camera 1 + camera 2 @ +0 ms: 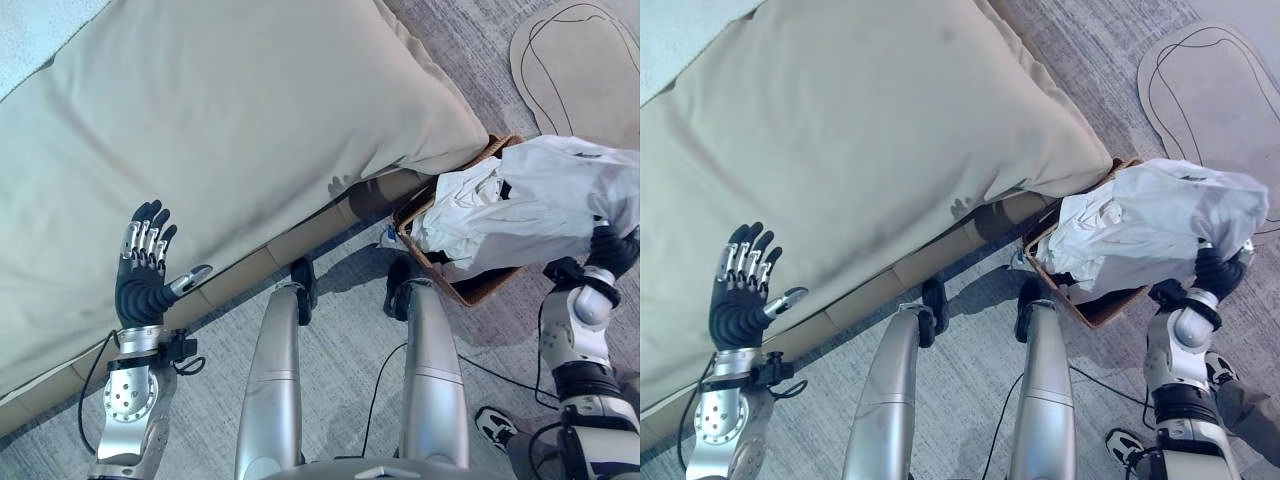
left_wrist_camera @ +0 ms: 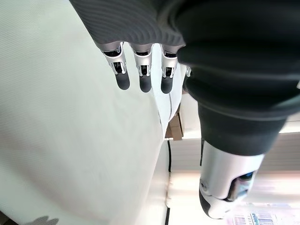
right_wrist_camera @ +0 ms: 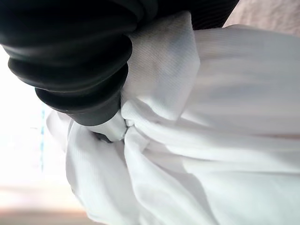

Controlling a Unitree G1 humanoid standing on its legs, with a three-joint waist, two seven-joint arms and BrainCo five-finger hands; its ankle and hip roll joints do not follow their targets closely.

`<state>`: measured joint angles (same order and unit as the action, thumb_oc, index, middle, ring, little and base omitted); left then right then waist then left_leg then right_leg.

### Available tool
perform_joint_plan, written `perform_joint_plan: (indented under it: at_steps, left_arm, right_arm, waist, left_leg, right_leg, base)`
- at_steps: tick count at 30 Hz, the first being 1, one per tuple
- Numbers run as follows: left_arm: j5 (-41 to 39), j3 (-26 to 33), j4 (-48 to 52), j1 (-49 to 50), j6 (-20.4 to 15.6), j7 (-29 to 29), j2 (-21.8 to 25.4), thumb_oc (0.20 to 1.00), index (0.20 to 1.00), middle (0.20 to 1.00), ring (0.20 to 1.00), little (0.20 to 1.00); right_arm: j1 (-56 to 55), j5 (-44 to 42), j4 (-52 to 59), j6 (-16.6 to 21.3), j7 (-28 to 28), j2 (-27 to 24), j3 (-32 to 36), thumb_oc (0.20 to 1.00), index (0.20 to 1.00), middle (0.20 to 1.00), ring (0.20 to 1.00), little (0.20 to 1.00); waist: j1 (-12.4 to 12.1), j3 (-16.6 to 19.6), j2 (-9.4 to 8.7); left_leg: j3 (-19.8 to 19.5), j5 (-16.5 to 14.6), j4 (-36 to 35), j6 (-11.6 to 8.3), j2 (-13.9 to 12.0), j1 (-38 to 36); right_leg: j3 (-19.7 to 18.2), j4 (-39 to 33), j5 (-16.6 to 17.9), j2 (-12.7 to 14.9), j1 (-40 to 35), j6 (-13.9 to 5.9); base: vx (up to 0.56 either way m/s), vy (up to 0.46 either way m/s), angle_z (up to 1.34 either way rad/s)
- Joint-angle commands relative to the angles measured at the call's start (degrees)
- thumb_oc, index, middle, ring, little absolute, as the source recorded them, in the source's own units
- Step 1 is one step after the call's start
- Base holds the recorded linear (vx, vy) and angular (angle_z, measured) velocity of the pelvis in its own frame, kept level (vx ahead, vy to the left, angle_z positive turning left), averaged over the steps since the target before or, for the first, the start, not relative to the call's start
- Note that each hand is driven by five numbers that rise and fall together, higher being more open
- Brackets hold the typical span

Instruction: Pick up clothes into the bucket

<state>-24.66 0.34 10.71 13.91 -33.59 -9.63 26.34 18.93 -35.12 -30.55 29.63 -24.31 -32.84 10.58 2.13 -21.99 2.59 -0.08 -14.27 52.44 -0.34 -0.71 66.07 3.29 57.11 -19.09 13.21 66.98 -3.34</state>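
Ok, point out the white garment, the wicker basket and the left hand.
white garment [image 1: 560, 195], left eye view, its bunched top.
wicker basket [image 1: 470, 291], left eye view, near rim.
left hand [image 1: 140, 285], left eye view, dark palm cover.

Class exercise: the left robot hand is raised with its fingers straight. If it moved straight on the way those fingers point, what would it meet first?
Probably the beige cushion: the left robot hand points at it, though depth is unclear.

Head stereo pair looks steeply down, sharing beige cushioned sofa [image 1: 230, 130] at 11 o'clock and brown woven basket [image 1: 1095, 308] at 2 o'clock; wrist cameras sit very close along their hands.
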Motion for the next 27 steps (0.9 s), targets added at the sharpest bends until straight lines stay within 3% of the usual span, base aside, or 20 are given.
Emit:
perform_joint_plan:
  at_steps: [1, 6, 13, 17, 22, 27]
  left_arm:
    - [-2.3, 0.5, 5.6, 1.0, -4.8, -1.6, 1.5, 1.000, 1.000, 1.000, 1.000, 1.000]
    - [-2.5, 0.1, 6.1, 0.8, -5.3, -2.4, 2.0, 1.000, 1.000, 1.000, 1.000, 1.000]
    - [-1.2, -1.2, 6.1, 1.1, -5.6, -5.5, 2.7, 1.000, 1.000, 1.000, 1.000, 1.000]
    - [-1.1, -2.0, 6.0, 1.3, -5.4, -6.0, 3.3, 1.000, 1.000, 1.000, 1.000, 1.000]
    - [-2.7, -3.6, 5.2, -0.1, -4.5, -4.2, 4.9, 1.000, 1.000, 1.000, 1.000, 1.000]
    - [-1.9, -4.1, 4.8, -1.5, -3.9, -4.2, 5.3, 1.000, 1.000, 1.000, 1.000, 1.000]
  right_arm:
    - [3.8, 2.5, 2.0, 6.0, -3.2, -7.9, 1.3, 0.200, 0.200, 0.200, 0.200, 0.200]
    - [7.2, 3.3, 1.2, 6.2, -5.4, -10.4, 0.3, 0.200, 0.200, 0.200, 0.200, 0.200]
    - [11.6, 1.2, -13.0, 3.6, -6.9, -9.0, -3.7, 0.200, 0.200, 0.200, 0.200, 0.200]
    - [14.8, -1.5, -24.1, 0.9, -6.1, -8.5, -5.7, 0.200, 0.200, 0.200, 0.200, 0.200]
    - [19.0, -0.3, -39.0, -5.8, -2.1, -10.4, -10.5, 0.200, 0.200, 0.200, 0.200, 0.200]
    - [18.8, 2.4, -43.4, -7.8, -2.1, -10.0, -11.2, 0.200, 0.200, 0.200, 0.200, 0.200]
  waist:
    - [0.6, 2.6, -0.14]
    - [0.5, 2.7, -0.56]
    - [0.0, 2.6, -0.41]
    - [-0.5, 2.3, 0.21]
    - [-1.6, 1.8, 1.17]
    - [-1.7, 1.8, 1.52]
  left_leg:
    - [-0.5, 1.3, -0.1, 0.08, -0.6, 1.9]
    - [-0.4, 1.4, 0.5, 0.05, 0.0, 3.7]
    - [-0.9, -1.1, 7.4, 0.75, 0.1, 8.1]
    - [-0.8, -1.6, 9.0, 1.01, 0.2, 9.5]
    - [0.0, -1.6, 9.7, 1.29, 0.4, 10.7]
    - [0.4, -1.8, 10.7, 1.61, 0.6, 11.2]
  right_leg:
    - [-1.5, -5.3, 8.3, -0.7, 0.3, -2.26]
    - [-2.3, -4.4, 8.2, -0.6, 2.2, -2.07]
    - [-3.5, 1.6, 6.1, -0.8, 6.5, -1.30]
    - [-4.0, 2.8, 6.1, -1.0, 7.9, -1.24]
    - [-4.7, 3.4, 6.5, -1.0, 9.5, -1.40]
    - [-5.0, 4.1, 6.3, -0.8, 10.2, -1.38]
  base:
    - [0.00, 0.000, 0.00]
    - [0.01, 0.012, 0.02]
    - [0.02, 0.012, 0.00]
    - [0.00, 0.000, 0.00]
    - [0.00, 0.018, -0.01]
    - [0.00, 0.004, -0.01]
